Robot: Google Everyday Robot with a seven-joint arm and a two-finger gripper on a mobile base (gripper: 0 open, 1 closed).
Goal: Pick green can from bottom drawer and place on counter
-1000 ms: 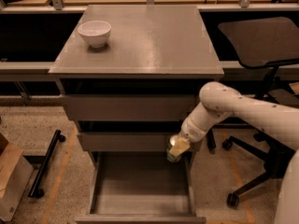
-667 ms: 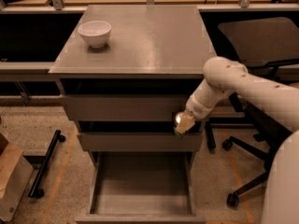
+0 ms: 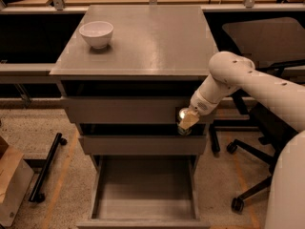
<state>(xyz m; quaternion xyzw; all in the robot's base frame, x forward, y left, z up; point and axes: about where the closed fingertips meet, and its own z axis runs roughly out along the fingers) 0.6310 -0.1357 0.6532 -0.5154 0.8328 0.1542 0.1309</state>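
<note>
The green can [image 3: 183, 114] shows its shiny silver top and a dark body in front of the upper drawer fronts, at the cabinet's right side. My gripper [image 3: 187, 121] is shut on it and holds it in the air, above the bottom drawer and below the counter's edge. The bottom drawer [image 3: 143, 209] is pulled out and looks empty inside. The counter [image 3: 152, 37] is the grey cabinet top, above and to the left of the gripper.
A white bowl [image 3: 96, 34] stands at the counter's back left. A black office chair [image 3: 259, 42] stands to the right behind my arm. A black wheeled bar [image 3: 46, 168] and a cardboard box [image 3: 12, 182] lie on the floor at the left.
My gripper has risen with the can, from just above the bottom drawer to the level of the upper drawer fronts, and drifted slightly right.
</note>
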